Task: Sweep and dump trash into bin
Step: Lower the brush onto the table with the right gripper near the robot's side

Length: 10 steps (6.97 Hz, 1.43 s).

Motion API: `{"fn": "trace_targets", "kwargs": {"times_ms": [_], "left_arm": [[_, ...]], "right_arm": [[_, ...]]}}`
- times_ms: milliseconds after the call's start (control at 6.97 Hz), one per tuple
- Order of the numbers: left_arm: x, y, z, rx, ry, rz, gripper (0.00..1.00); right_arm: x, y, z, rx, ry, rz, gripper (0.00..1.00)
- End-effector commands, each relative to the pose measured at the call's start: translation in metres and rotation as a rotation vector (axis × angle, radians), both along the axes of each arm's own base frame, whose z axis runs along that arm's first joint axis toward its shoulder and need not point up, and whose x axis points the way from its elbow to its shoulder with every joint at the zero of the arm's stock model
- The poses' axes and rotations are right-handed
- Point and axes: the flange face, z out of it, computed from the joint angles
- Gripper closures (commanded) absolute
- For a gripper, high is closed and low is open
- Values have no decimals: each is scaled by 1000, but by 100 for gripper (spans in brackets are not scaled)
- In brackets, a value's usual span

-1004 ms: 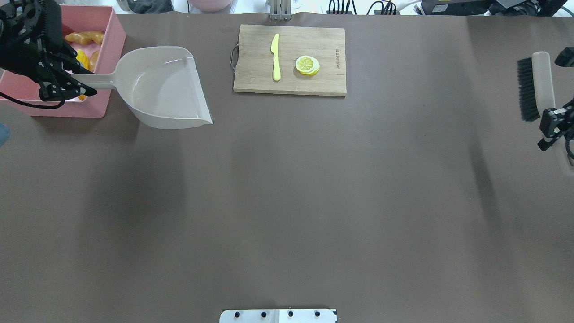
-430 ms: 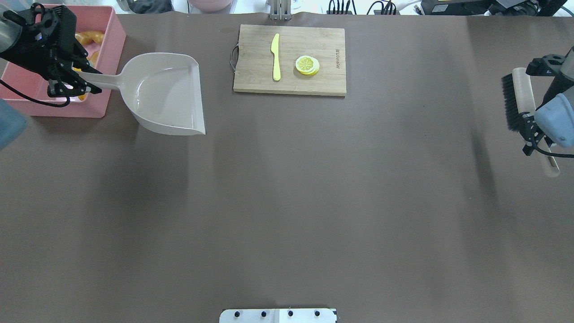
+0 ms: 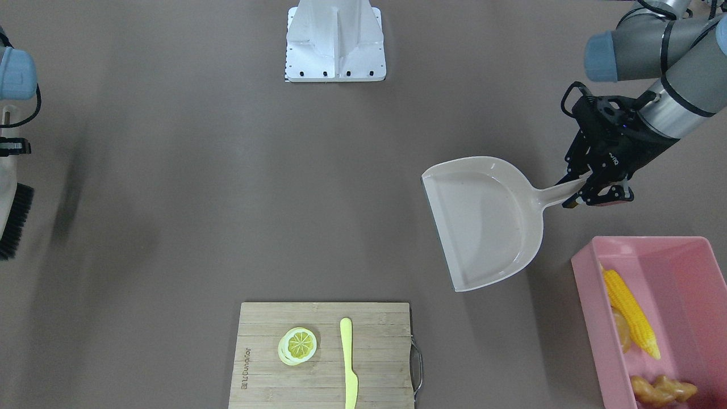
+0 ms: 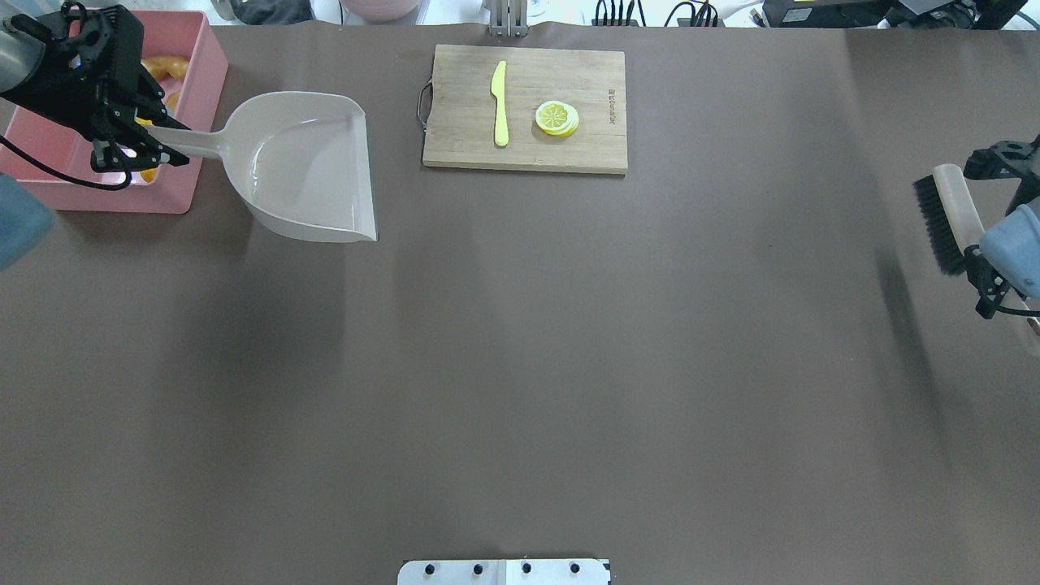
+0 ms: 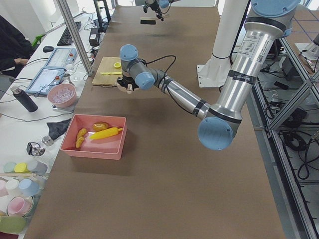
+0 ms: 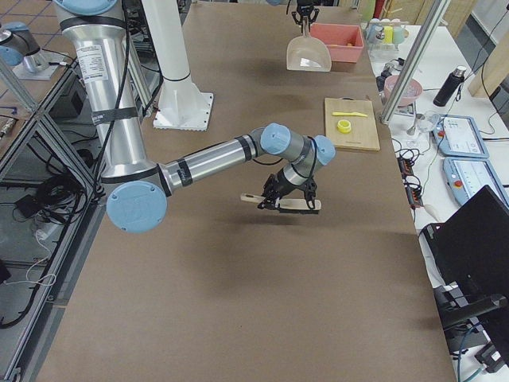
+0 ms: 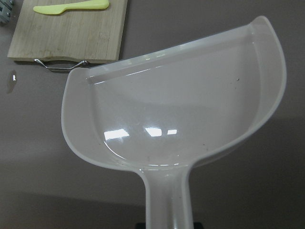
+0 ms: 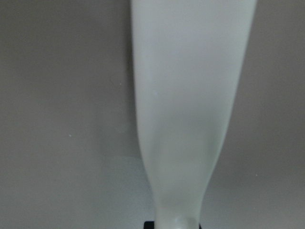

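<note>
Over at the desk's left end, the potato peeks out half-hidden under the corn cob in the pink bin, ginger root alongside. Left claw clenched on the dustpan handle, near the bin. Right claw, partly masked by its arm, grips the brush.

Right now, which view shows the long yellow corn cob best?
Exterior front-facing: the corn cob lies unobstructed in the pink tub. Exterior left shows it small; overhead, the left gripper mostly hides it; the others miss it.
</note>
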Motion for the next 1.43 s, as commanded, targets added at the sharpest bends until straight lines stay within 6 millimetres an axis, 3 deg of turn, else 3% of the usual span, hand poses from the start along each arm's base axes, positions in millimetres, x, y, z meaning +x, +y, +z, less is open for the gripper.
{"fn": "trace_targets", "kwargs": {"times_ms": [0,287,574,860,1004,1147,1291], "left_arm": [[0,-1,0,0,0,-1,100],[0,-1,4,-1,-5,2,100],[1,-1,7,-6,-8,2,100],[1,0,8,-8,-9,2,100],[1,-1,8,-8,-9,2,100],[1,-1,7,-6,-8,2,100],[1,-1,7,-6,-8,2,100]], "right_arm": [[12,27,33,-6,-38,-64,100],[9,27,51,-46,-18,-62,100],[-5,16,84,-9,-23,-59,100],[-5,14,79,3,-27,-60,99],[-5,14,79,3,-27,-60,66],[-6,14,79,4,-29,-59,41],[-5,14,77,8,-31,-58,1]]}}
